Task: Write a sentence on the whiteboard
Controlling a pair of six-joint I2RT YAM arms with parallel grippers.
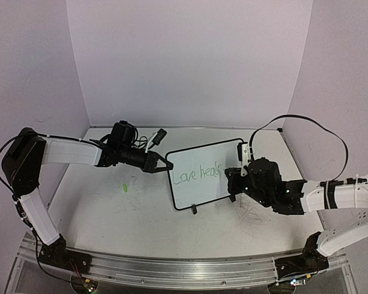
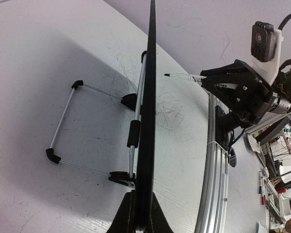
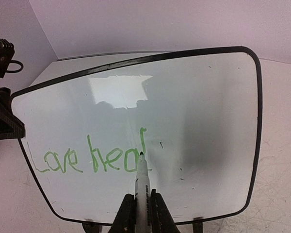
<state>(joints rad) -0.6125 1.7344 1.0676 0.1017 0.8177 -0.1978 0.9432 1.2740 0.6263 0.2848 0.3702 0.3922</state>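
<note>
The whiteboard (image 1: 199, 174), white with a thin black frame, stands tilted at mid table and bears green writing "Love heal". My left gripper (image 1: 165, 164) is shut on its left edge; in the left wrist view the board shows edge-on (image 2: 148, 121) between the fingers (image 2: 161, 221). My right gripper (image 1: 232, 177) is shut on a white marker (image 3: 142, 194) whose tip touches the board (image 3: 199, 121) at the last green letter. That marker also shows in the left wrist view (image 2: 182, 76).
The white tabletop (image 1: 122, 208) carries faint scribbles and a green marker cap. The board's wire stand (image 2: 63, 121) with black feet rests behind it. An aluminium rail (image 1: 172, 269) runs along the near edge. Purple walls enclose the table.
</note>
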